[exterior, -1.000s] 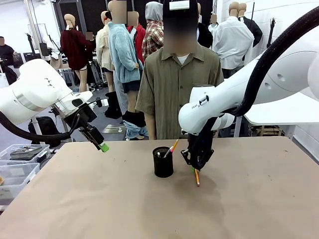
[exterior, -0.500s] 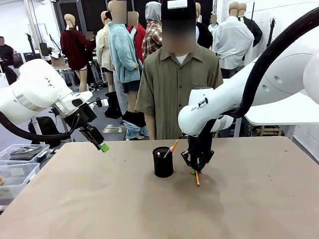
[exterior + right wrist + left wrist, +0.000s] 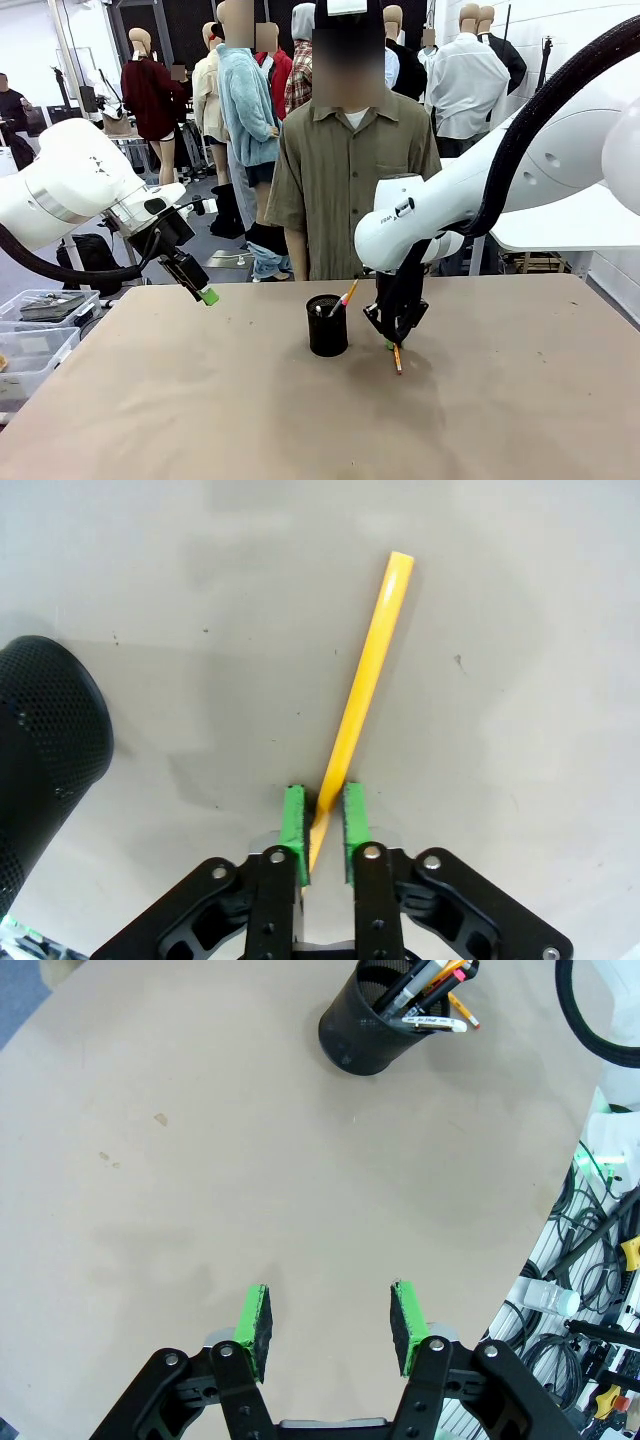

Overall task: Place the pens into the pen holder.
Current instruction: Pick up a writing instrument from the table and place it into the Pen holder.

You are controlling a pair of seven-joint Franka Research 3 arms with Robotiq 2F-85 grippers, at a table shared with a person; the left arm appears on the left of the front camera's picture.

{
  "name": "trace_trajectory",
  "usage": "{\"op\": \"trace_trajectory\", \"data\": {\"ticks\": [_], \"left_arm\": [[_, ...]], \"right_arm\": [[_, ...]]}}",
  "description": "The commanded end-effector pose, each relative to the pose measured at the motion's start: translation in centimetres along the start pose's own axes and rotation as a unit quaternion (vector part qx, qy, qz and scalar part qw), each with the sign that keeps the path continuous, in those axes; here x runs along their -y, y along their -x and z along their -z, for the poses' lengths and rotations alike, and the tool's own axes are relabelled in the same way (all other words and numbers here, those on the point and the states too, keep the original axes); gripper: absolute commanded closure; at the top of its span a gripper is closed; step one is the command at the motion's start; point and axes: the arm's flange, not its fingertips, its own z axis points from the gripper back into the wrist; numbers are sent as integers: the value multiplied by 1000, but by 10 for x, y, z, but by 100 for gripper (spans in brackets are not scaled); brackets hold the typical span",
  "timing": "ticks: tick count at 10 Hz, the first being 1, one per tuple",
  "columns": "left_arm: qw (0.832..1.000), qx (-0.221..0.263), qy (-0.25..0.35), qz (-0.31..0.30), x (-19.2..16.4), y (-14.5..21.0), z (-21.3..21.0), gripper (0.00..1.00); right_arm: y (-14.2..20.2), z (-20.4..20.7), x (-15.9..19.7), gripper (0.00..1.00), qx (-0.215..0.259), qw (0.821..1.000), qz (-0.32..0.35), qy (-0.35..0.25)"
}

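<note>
1. Tan table [image 3: 200,400]; a person [image 3: 350,190] stands beyond it.
2. Right gripper [image 3: 322,820] pinches the yellow pencil [image 3: 365,690] beside the pen holder [image 3: 327,330], its length slanting down toward the robot's side.
3. Left gripper [image 3: 330,1320] hangs open, empty.

Bright, even light, soft faint shadows, sharp focus.

Ahead of our left gripper [image 3: 328,1305] the table [image 3: 200,1160] is bare, and we have open room up to the cup [image 3: 362,1038] far in front, where pens [image 3: 425,985] stick out above the rim. At our right gripper [image 3: 323,810] the cup stands close on one side. The pencil [image 3: 366,680] runs forward from between the fingers, with bare table on the other side. A person [image 3: 350,190] stands beyond the far edge.
</note>
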Motion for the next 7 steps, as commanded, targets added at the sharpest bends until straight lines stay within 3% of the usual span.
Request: {"op": "trace_trajectory", "data": {"ticks": [1, 5, 7], "left_arm": [[1000, 0, 3, 6, -2, 1, -2, 37], [1000, 0, 3, 6, -2, 1, -2, 37], [1000, 0, 3, 6, -2, 1, -2, 37]], "right_arm": [[-7, 6, -2, 100, -7, 1000, 13, 18], [-4, -5, 5, 100, -2, 1000, 15, 10], [5, -25, 23, 100, 19, 998, -17, -52]]}}
